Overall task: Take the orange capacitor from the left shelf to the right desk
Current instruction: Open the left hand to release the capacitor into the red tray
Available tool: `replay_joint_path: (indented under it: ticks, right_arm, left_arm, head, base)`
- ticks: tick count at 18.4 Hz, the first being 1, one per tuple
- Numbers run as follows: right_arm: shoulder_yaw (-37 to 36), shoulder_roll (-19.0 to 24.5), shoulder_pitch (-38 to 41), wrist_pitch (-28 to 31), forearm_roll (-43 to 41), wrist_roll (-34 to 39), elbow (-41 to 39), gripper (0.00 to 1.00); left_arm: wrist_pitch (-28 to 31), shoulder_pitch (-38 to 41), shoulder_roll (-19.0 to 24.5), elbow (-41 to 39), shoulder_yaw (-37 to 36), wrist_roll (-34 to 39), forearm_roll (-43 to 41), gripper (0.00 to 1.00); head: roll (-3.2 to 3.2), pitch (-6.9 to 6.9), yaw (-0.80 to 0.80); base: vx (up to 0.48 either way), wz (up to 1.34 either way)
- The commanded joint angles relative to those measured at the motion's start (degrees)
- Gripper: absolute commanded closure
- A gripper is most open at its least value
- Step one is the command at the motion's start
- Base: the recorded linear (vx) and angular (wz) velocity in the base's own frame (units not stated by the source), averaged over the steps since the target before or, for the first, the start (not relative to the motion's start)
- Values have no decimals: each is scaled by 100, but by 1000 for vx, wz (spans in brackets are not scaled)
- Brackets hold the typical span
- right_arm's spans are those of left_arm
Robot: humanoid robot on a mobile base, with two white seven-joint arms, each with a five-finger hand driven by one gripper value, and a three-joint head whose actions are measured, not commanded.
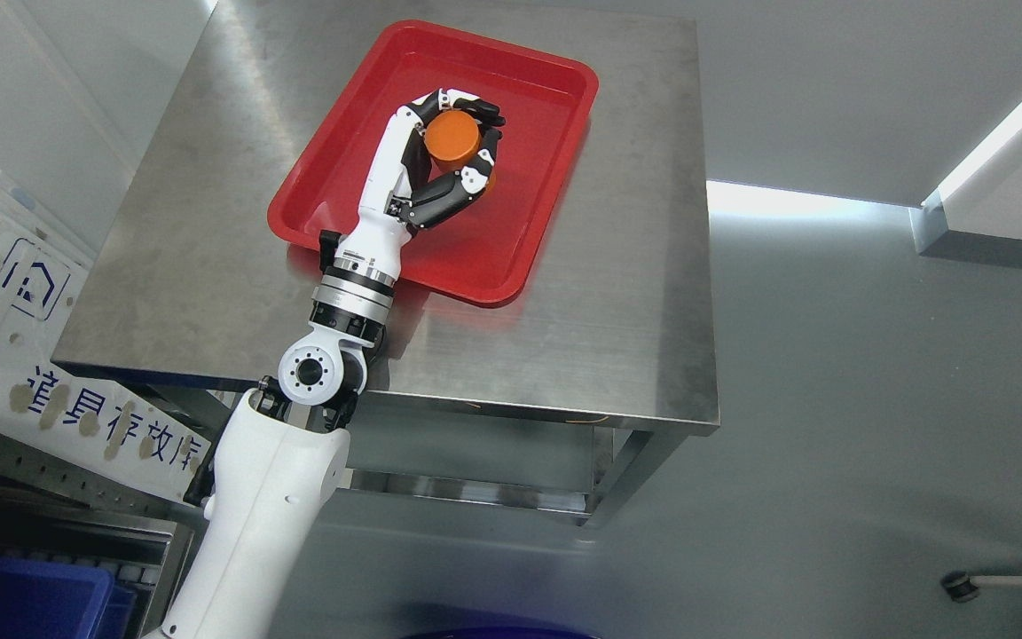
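Note:
An orange cylindrical capacitor (453,139) is over the red tray (325,186) that lies on the steel desk (635,266). My left hand (462,146) reaches in from the lower left, and its black-and-white fingers (467,182) are curled around the capacitor, thumb on one side and the others over the top. Whether the capacitor touches the tray floor cannot be seen. The right arm is out of the picture.
A shelf with a white sign (41,355) and a blue bin (23,599) stands at the lower left. Grey floor (875,426) lies to the right of the desk, and a wall base (990,231) runs at the upper right.

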Motion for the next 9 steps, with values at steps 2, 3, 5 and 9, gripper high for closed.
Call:
replay_joint_path:
  ticks: [2, 3, 5, 9]
  right_arm:
    - [-70, -100, 193, 4, 0, -5, -132, 0]
    - [-61, -100, 193, 4, 0, -5, -132, 0]
    - [-61, -100, 193, 4, 0, -5, -132, 0]
    - [-61, -100, 193, 4, 0, -5, -132, 0]
  left_arm:
    - [-364, -335, 100, -52, 89, -3, -15, 11]
    - [-463, -423, 100, -88, 81, -29, -15, 9]
    - [-472, -608, 100, -132, 63, -29, -6, 4]
    - [-639, -950, 100, -394, 220, -29, -6, 1]
  head:
    - [0, 0, 0]
    - [0, 0, 0]
    - [0, 0, 0]
    - [0, 0, 0]
  base:
    - [0, 0]
    - [0, 0]
    - [0, 0]
    - [0, 0]
